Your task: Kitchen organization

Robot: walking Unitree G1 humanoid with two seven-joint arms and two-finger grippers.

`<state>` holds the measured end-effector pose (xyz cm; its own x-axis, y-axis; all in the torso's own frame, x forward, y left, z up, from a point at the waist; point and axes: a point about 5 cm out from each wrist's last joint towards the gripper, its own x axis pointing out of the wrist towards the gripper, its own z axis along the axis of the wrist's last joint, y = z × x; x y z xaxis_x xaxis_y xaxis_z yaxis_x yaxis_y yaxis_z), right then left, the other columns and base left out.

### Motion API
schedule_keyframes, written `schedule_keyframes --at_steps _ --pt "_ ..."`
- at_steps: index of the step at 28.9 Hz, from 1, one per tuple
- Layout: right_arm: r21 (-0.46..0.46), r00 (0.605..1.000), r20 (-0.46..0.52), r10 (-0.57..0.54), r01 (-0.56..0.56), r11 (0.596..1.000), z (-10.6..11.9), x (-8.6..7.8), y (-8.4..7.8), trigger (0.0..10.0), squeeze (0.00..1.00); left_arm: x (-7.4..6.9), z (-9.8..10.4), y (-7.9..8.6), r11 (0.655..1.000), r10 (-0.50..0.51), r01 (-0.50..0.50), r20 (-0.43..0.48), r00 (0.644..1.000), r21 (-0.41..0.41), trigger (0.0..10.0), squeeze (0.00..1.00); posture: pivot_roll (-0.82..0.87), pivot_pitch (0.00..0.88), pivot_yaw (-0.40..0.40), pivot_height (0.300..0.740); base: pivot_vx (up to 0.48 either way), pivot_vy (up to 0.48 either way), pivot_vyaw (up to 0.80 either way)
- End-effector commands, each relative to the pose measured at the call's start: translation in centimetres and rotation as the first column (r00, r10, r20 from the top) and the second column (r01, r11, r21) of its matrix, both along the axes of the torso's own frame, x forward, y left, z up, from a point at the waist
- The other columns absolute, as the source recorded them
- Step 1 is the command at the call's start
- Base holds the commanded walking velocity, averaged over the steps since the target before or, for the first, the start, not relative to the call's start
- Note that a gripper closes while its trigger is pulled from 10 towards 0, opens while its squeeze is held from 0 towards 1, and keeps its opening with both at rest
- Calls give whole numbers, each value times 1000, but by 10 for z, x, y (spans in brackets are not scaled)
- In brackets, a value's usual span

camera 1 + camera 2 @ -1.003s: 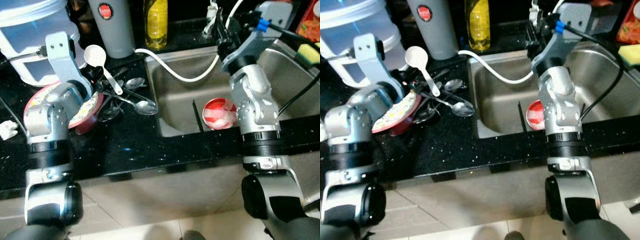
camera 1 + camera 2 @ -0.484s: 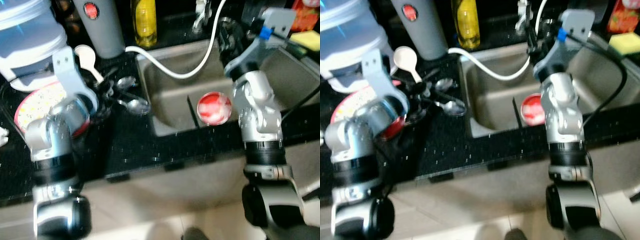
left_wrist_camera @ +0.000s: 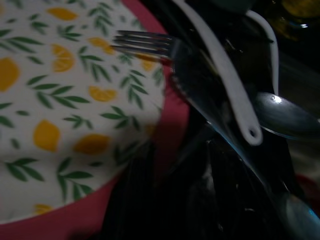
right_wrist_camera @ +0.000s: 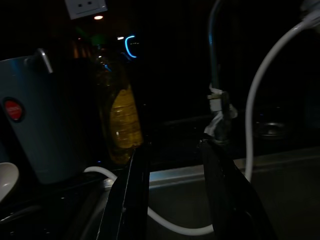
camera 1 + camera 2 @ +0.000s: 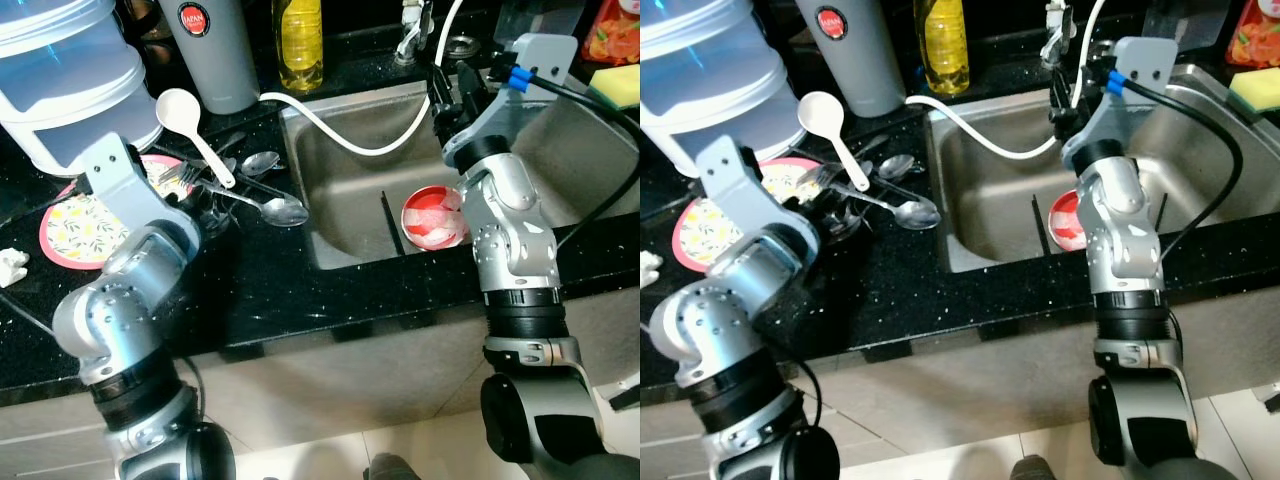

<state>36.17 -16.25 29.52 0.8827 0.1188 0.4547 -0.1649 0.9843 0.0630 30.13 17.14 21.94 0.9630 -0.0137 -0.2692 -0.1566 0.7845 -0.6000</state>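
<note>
My left gripper (image 3: 170,200) hangs over the plate (image 5: 75,225) edge, whether open I cannot tell. Beyond, spoons (image 5: 270,205) and a white ladle (image 5: 190,130) lie unsorted. My right gripper (image 4: 172,200) is parted, empty (a bowl (image 5: 432,215) waits in the sink (image 5: 350,130)). Most remains undone, I judge.

A home kitchen: steel sink (image 5: 380,190), black counter (image 5: 270,290), spoons (image 5: 270,205)

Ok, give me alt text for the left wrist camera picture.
Close-up of a red-rimmed plate printed with lemons and leaves, a metal fork lying over its edge. Beside it, a white spoon handle crosses a metal spoon on the dark counter.
</note>
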Motion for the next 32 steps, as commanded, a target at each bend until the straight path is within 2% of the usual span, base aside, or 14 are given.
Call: schedule_keyframes --at_steps 1,3,6,8,9,10,15,16,17,18,19,20,21,32 --pt "-16 1000 9 25 -25 1000 3 1 9 10000 0 9 1 -8 996 -31 30 -2 1000 -85 10000 0 -38 83 101 740 0 0 0" --pt "-17 1000 13 24 -24 1000 4 1 9 10000 0 20 4 -8 989 -71 72 8 997 -126 10000 0 -51 80 107 740 0 0 0" --pt "-19 1000 15 22 -22 1000 5 0 9 10000 0 22 6 -7 988 -80 80 10 997 -134 10000 0 -51 80 107 740 0 0 0" --pt "-19 1000 20 7 -7 1000 5 -2 5 10000 0 29 12 -5 983 -119 122 30 992 -137 10000 0 -71 82 121 740 0 0 0" --pt "-19 1000 20 7 -7 1000 5 -2 5 10000 0 29 12 -5 983 -119 122 30 992 -137 10000 0 -71 82 121 740 0 0 0" --pt "-18 1000 21 -3 3 1000 5 -3 3 10000 0 33 16 -6 973 -159 164 44 986 -160 10000 0 -75 81 123 740 0 0 0" --pt "-19 1000 21 -8 9 1000 4 -3 1 10000 0 36 14 -8 966 -172 174 28 985 -192 10000 0 -84 78 126 740 0 0 0" --pt "-20 1000 23 -10 11 1000 5 -3 1 10000 0 38 12 -7 963 -170 169 14 985 -210 9176 0 -88 75 126 740 0 0 0" --pt "-21 1000 25 -12 12 1000 5 -3 1 10000 0 40 10 -7 960 -167 163 3 986 -228 5098 0 -89 74 126 740 0 0 0" --pt "-21 1000 25 -12 12 1000 5 -3 1 10000 0 40 10 -7 960 -167 163 3 986 -228 5098 0 -89 74 126 740 0 0 0" --pt "-22 1000 27 -12 13 1000 6 -3 0 10000 0 42 7 -6 958 -164 157 -11 986 -240 4549 0 -89 73 126 740 0 0 0" --pt "-23 1000 29 -13 13 1000 7 -3 0 10000 0 43 5 -5 957 -158 147 -24 987 -249 1098 0 -89 71 125 740 0 0 0" --pt "-24 999 30 -13 14 1000 7 -3 0 10000 0 44 0 -2 959 -140 124 -47 989 -256 0 0 -90 70 124 740 0 0 0" --pt "-28 999 31 -10 11 1000 8 -3 0 10000 0 44 -3 8 968 -86 70 -56 995 -241 0 0 -87 67 120 740 0 0 0"
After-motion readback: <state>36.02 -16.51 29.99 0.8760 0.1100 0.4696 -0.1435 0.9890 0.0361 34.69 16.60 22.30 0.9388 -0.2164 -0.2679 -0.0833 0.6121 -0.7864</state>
